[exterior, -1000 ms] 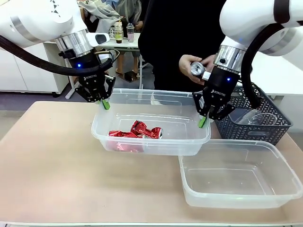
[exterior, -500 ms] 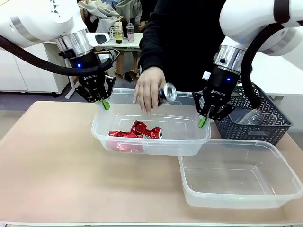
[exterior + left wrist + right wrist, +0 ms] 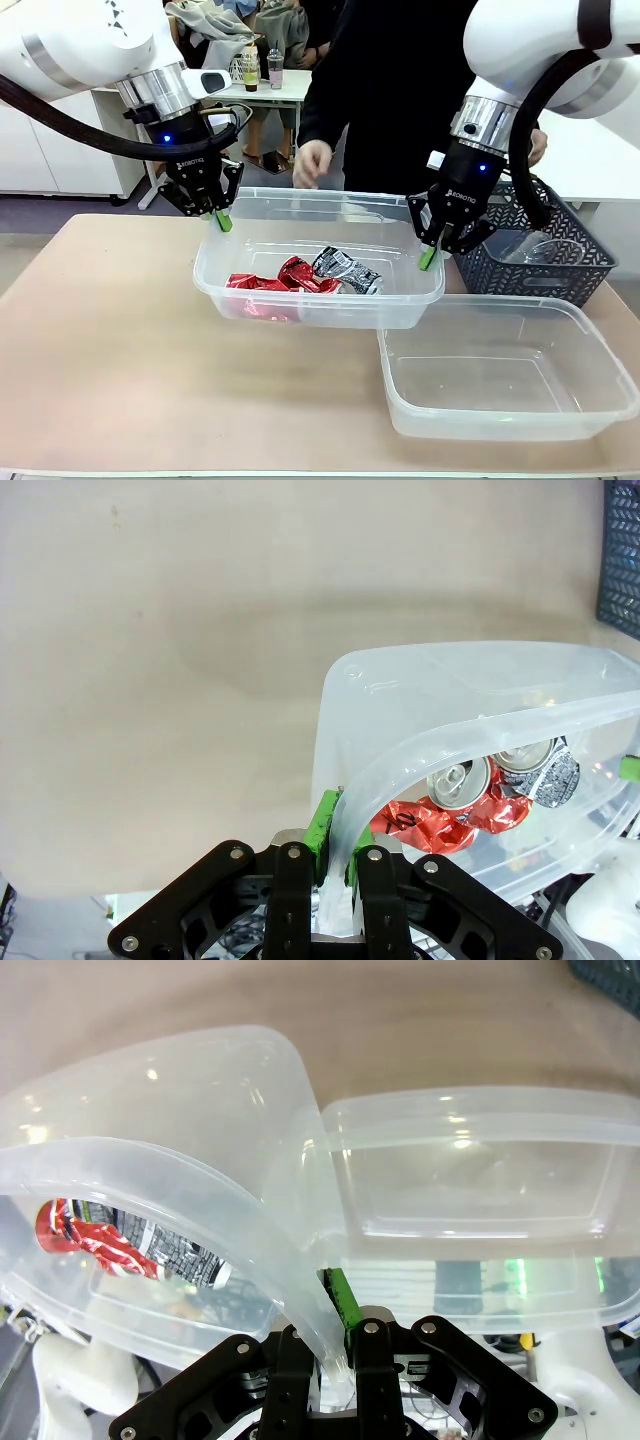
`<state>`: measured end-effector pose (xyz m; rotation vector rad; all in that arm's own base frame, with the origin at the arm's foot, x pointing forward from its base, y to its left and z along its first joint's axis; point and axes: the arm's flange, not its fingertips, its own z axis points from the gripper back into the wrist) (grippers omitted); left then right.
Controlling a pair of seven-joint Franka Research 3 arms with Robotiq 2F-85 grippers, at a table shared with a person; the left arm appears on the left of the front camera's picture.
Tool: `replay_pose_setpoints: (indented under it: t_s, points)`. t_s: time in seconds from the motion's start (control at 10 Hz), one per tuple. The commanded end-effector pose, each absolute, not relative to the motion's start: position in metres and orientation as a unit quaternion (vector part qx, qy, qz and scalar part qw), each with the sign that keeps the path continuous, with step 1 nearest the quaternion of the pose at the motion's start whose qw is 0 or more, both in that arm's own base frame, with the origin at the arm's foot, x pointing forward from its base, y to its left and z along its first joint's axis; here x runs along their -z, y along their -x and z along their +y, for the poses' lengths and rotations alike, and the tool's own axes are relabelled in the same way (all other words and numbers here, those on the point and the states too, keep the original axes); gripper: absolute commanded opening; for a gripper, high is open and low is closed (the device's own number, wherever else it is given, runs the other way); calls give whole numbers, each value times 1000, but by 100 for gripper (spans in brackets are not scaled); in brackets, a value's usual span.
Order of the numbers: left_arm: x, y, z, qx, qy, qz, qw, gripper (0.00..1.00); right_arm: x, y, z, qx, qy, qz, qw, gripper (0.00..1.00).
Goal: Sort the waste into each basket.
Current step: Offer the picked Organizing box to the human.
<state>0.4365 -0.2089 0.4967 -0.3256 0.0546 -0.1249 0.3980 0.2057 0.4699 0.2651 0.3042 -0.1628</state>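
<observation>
Since half a second earlier, a crumpled black-and-white can [image 3: 346,272] has been let go into the large clear tub [image 3: 215,290], and the person's hand [image 3: 312,162] has been drawn back above the tub's far rim, at 12 o'clock.

At the tub's 10 o'clock corner, the left hand [image 3: 222,218] is seen clamped on the rolled rim, with the thin, glossy plastic pinched between its green pads. On the tub floor, at 4 o'clock from that hand, crushed red cans [image 3: 262,285] of shiny metal are lying; the black-and-white can is touching them on their 3 o'clock side. At the tub's 3 o'clock end, the right hand [image 3: 430,255] is pressed together on the rim, the cans lying at 8 o'clock from it. Just beyond it, at 3 o'clock, a dark blue-grey lattice basket [image 3: 500,272] is found, with a clear cup [image 3: 545,248] inside. At 5 o'clock, a second clear tub [image 3: 480,385], rectangular and round-cornered, is resting on the pale, matt worktop [image 3: 110,340], beside the first.
</observation>
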Motion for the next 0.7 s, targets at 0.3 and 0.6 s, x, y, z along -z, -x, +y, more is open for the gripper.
replay_pose_setpoints:
  t_s: [0.3, 0.6]
  points:
    - [-500, -432, -206, 55, 176, 18, 983, 7, -471, -399, 203, 88, -134, 149, 976, 5]
    - [-500, -432, -206, 55, 176, 18, 983, 7, -471, -399, 203, 88, -134, 149, 976, 5]
